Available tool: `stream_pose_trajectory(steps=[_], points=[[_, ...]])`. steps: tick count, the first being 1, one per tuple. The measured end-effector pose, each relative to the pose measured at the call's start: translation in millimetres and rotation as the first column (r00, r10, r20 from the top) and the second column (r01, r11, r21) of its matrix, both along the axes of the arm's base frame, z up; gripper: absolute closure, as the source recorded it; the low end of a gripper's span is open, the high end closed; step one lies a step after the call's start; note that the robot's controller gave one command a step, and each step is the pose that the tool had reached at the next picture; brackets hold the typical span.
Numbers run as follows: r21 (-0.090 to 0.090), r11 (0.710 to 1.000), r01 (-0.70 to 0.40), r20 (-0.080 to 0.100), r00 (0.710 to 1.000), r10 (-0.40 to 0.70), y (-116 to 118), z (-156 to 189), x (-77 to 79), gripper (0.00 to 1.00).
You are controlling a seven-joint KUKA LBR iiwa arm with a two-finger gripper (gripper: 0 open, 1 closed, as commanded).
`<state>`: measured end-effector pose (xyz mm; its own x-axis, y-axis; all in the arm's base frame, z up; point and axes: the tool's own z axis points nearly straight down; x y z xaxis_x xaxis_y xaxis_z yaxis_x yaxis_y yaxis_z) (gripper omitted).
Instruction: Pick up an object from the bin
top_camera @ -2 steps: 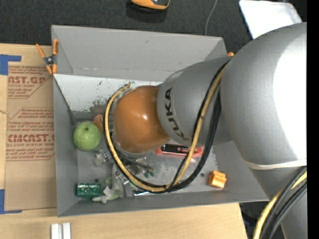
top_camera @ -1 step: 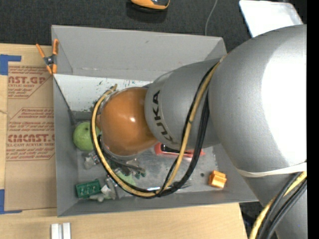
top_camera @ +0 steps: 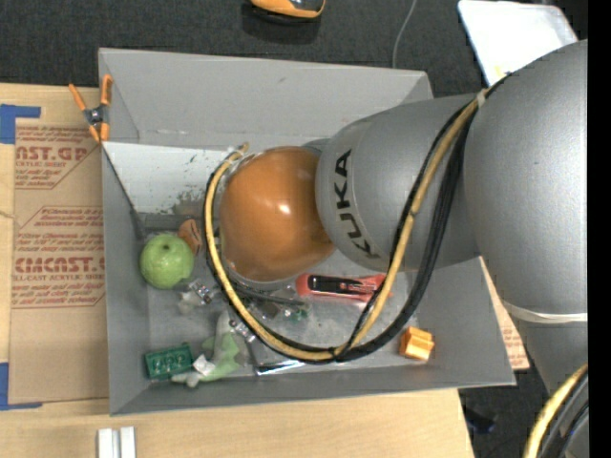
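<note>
One cam looks down on bin (top_camera: 267,93), slightly off-vertical, close.

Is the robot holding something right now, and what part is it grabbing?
It cannot be told. The arm's orange cover hangs over the middle of the bin and hides what is beneath. The green apple lies loose beside it.

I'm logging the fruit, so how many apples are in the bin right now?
1. A green apple lies near the bin's left wall, just left of the orange wrist cover. More could be hidden beneath the arm.
</note>
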<state>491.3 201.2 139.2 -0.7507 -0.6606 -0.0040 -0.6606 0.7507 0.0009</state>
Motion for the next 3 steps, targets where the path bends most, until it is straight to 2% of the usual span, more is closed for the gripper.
stream_pose_trajectory(steps=[1, 2, 3], points=[[0.010, 0.997, 0.073, 0.006, 0.997, -0.073, 20.3, -64.9, -9.9, 0.00], [0.010, 0.995, 0.100, 0.008, 0.995, -0.100, 24.9, -68.7, 12.0, 1.00], [0.010, 0.995, 0.100, 0.008, 0.995, -0.100, 24.9, -68.7, 12.1, 1.00]])
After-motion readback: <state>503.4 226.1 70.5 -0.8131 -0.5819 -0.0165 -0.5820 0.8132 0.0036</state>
